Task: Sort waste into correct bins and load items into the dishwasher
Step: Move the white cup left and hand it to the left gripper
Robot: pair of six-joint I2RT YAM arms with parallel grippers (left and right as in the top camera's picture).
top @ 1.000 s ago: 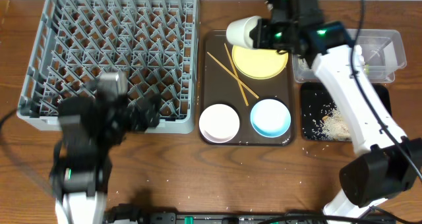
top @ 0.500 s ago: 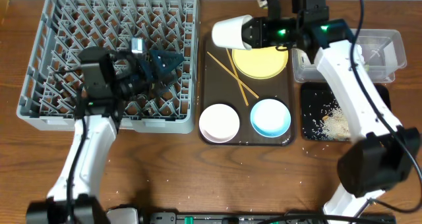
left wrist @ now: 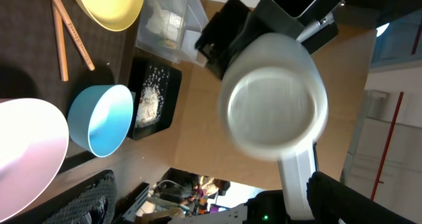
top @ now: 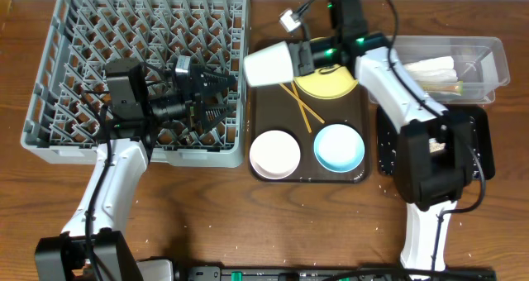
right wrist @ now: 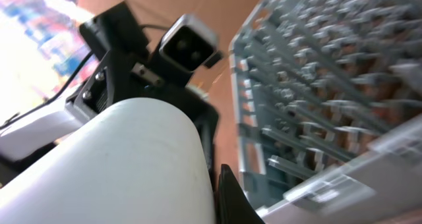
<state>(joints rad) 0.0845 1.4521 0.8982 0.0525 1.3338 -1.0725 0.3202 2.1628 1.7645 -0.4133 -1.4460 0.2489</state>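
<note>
Step in hand: loading the white cup (top: pixel 269 64) into the dish rack (top: pixel 50 107), probably by hand-over. Right fingers (top: pixel 304 56) are clamped on the cup, which is held sideways in the air over the brown tray's (top: pixel 266 103) left edge, just beside the rack. Left fingers (top: pixel 213 81) are spread wide and empty over the rack's right side, aimed at the cup but apart from it. Next, I judge: right closes the gap, left grips, then right lets go. 1 risk: dropping the cup.

The setting is a robotics laboratory bench. A left robot arm (top: pixel 111 178) and a right robot arm (top: pixel 413 107) stand at a wooden table (top: pixel 207 207). Exposed cables (top: pixel 307 7) loop above it, and an equipment strip (top: pixel 248 274) lines the near edge. A grey dish rack (top: pixel 50 107) sits loose on the tabletop.
</note>
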